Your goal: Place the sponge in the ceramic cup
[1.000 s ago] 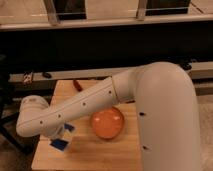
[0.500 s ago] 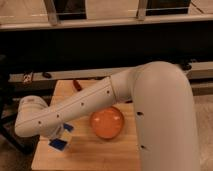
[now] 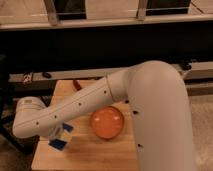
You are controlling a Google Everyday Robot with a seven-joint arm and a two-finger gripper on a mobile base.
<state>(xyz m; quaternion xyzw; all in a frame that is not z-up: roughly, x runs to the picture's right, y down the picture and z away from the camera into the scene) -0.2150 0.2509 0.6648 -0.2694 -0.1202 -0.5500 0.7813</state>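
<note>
The sponge (image 3: 62, 140), a small pale yellow block, shows at the front left of the wooden table (image 3: 90, 155), just below the end of my white arm. My gripper (image 3: 57, 134) is above that spot, right over the sponge and mostly covered by my own wrist. Whether it still touches the sponge I cannot tell. Nor can I tell whether the ceramic cup is in this view.
A wide orange bowl (image 3: 106, 123) sits on the table right of the sponge. A small red object (image 3: 77, 83) peeks out at the table's back edge behind my arm. My forearm crosses the table diagonally. A dark counter runs behind.
</note>
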